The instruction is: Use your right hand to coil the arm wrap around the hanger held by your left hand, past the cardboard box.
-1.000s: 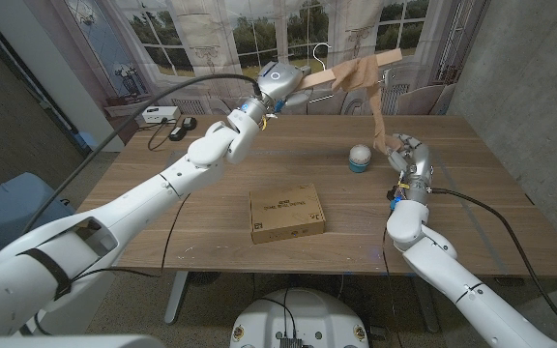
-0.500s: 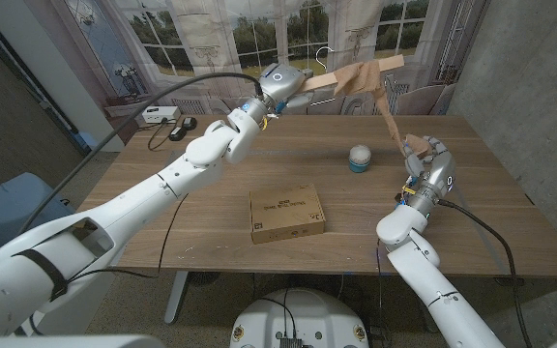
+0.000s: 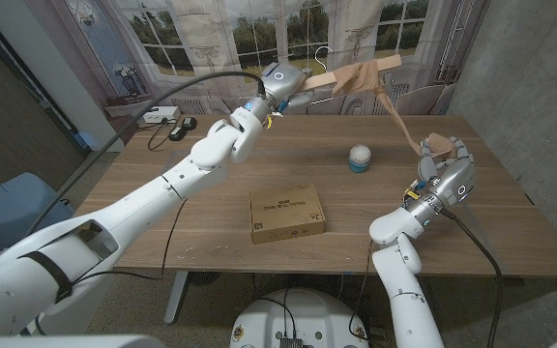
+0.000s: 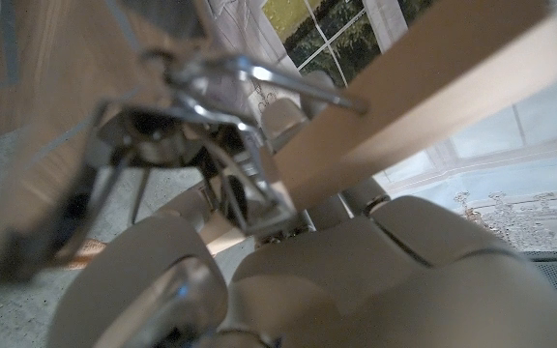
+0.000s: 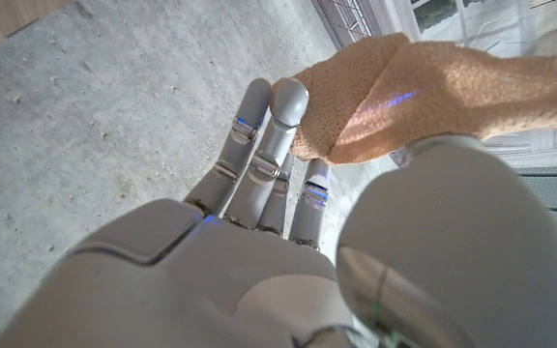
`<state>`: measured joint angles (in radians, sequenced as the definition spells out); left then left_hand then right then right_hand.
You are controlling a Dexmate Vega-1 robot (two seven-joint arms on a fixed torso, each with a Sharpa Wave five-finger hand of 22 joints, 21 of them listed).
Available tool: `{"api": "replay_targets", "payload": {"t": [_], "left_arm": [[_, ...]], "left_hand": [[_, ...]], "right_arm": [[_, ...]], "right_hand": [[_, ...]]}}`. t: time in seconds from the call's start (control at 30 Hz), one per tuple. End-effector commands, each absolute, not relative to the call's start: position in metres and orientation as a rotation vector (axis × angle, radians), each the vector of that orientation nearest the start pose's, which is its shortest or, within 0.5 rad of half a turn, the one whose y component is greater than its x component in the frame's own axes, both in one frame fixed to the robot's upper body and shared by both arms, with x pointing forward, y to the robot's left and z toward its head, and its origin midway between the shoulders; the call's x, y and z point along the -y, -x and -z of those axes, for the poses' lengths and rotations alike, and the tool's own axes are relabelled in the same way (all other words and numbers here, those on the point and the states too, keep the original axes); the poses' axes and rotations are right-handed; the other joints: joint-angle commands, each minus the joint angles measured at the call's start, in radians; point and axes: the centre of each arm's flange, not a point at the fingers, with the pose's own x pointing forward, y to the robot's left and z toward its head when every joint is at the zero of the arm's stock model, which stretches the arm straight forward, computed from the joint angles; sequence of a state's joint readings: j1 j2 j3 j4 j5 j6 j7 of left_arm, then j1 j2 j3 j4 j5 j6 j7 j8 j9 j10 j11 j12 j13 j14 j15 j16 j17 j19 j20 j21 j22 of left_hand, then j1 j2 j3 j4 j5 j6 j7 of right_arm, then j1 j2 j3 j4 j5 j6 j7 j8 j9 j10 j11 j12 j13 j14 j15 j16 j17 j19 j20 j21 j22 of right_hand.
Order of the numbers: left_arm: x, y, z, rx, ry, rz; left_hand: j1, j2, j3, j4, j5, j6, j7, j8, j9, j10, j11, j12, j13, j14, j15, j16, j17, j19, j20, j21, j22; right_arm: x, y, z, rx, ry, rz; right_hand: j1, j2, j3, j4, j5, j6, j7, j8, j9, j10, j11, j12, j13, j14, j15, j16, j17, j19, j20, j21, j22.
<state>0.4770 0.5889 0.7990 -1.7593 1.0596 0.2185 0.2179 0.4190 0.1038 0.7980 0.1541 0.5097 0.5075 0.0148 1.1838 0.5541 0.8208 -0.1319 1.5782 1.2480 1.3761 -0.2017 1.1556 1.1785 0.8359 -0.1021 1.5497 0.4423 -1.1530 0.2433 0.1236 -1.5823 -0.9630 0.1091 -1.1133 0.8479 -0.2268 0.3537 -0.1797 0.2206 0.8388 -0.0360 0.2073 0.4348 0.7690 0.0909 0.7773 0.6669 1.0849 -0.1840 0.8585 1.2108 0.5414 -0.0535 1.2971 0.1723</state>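
Head view: my left hand grips the hanger; right hand pinches the arm wrap stretched between them.

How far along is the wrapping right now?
Some coils already sit on the hanger, held up by the left robot hand. The right robot hand grips the arm wrap free end, stretched taut. Remaining length still needs coiling.
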Motion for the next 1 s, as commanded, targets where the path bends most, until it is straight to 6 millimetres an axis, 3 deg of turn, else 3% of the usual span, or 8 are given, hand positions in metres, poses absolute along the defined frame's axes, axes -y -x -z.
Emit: {"api": "replay_targets", "payload": {"t": [0.03,0.33,1.0], "left_arm": [[-0.081,-0.548,-0.154,1.128,-1.681,-0.464],[-0.069,-0.55,-0.157,1.066,-1.806,-0.373],[-0.055,-0.548,-0.154,0.929,-1.974,-0.381]], "left_hand": [[0.003,0.017,0.006,0.0,-0.005,0.001,0.01,0.007,0.008,0.007,0.002,0.008,0.003,0.006,-0.001,0.01,0.009,0.01,-0.067,0.005,0.005],[0.006,0.018,0.005,-0.001,-0.009,0.006,0.011,0.001,-0.005,0.007,-0.002,0.008,0.003,0.002,-0.002,0.014,0.015,0.009,-0.068,0.005,0.006],[0.016,0.019,0.001,-0.004,-0.021,0.012,0.008,-0.005,-0.011,0.004,0.001,0.008,0.003,-0.002,-0.002,0.015,0.014,0.005,-0.068,0.004,0.007]], "right_arm": [[0.219,-0.498,0.07,0.955,0.595,1.22],[0.212,-0.477,0.052,1.046,0.621,1.227],[0.216,-0.458,0.03,1.17,0.626,1.231]], "right_hand": [[0.36,0.358,0.035,0.032,0.003,0.25,0.074,0.003,0.002,0.219,-0.13,-0.001,0.007,0.017,-0.033,0.006,0.004,-0.004,-0.029,-0.009,-0.001],[0.357,0.357,0.037,0.033,0.004,0.248,0.071,0.002,0.0,0.218,-0.131,-0.006,0.001,0.013,-0.033,0.003,0.003,-0.008,-0.035,-0.016,-0.001],[0.353,0.358,0.043,0.033,0.006,0.243,0.07,0.002,-0.003,0.213,-0.132,-0.006,0.004,0.014,-0.034,-0.004,0.0,-0.012,-0.036,-0.026,-0.001]]}}
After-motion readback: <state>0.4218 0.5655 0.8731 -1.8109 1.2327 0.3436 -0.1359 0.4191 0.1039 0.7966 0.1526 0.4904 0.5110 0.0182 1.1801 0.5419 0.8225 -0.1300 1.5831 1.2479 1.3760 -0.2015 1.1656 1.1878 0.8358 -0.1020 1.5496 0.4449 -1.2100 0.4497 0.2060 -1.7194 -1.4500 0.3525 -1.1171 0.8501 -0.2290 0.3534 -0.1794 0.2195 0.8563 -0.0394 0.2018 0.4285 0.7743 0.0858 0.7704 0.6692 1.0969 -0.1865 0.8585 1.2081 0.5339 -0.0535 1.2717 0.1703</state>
